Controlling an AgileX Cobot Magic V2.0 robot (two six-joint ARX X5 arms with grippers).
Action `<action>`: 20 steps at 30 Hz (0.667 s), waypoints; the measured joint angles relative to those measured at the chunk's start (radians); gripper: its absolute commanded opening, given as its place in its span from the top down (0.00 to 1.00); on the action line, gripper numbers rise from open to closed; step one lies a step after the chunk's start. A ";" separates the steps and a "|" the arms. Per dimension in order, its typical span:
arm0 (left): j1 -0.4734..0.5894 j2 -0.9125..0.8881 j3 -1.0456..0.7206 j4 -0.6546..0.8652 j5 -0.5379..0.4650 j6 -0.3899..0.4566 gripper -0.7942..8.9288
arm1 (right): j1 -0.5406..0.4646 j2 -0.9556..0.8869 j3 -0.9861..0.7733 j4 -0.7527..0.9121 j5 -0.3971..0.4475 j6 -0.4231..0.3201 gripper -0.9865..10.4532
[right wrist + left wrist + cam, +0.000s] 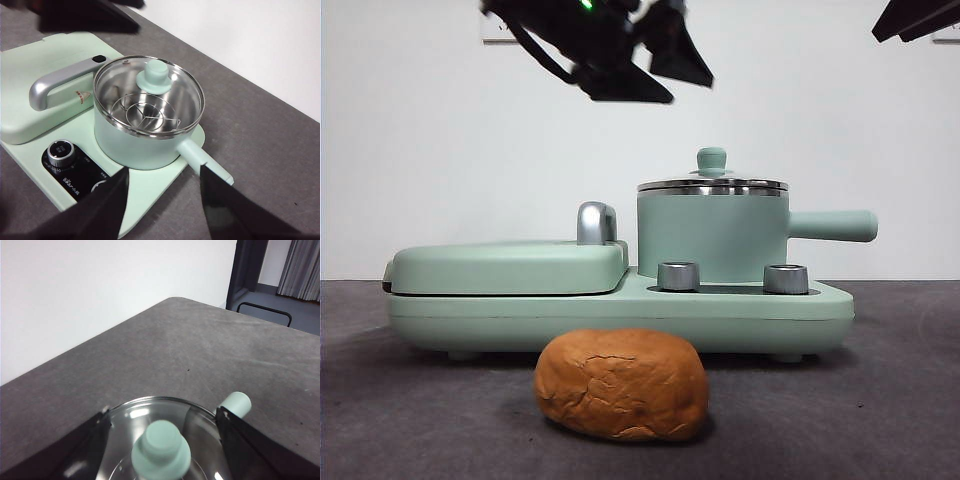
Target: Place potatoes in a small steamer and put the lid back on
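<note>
Left fingers (162,427) spread above lid (160,440), right fingers (162,192) spread, appliance writing (75,182) too blurred to read

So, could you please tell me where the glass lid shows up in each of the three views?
Front view: the lid sits on the small steamer, right of centre, below the left pincer.
Left wrist view: the lid lies at the bottom edge, between the open jaws.
Right wrist view: the lid is central, still on the pot.
Shared landmark: the lid's mint-green knob.
</note>
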 measured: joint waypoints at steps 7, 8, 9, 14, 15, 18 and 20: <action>-0.011 0.101 0.066 0.008 0.001 -0.002 0.58 | 0.000 0.000 0.000 0.000 0.000 0.000 0.72; -0.011 0.111 0.068 0.016 0.001 -0.002 0.58 | 0.000 0.000 0.000 0.000 0.000 0.000 0.72; -0.011 0.120 0.068 0.023 0.001 -0.002 0.58 | 0.000 0.000 0.000 0.000 0.000 0.000 0.72; -0.011 0.150 0.068 0.037 0.001 -0.002 0.58 | 0.000 0.000 0.000 0.000 0.000 0.000 0.72; -0.011 0.155 0.068 0.045 0.001 -0.002 0.58 | 0.000 0.000 0.000 0.000 0.000 0.000 0.72; -0.011 0.168 0.068 0.053 0.001 -0.002 0.58 | 0.000 0.000 0.000 0.000 0.000 0.000 0.72; -0.011 0.176 0.068 0.052 0.001 -0.002 0.58 | 0.000 0.000 0.000 0.000 0.000 0.000 0.72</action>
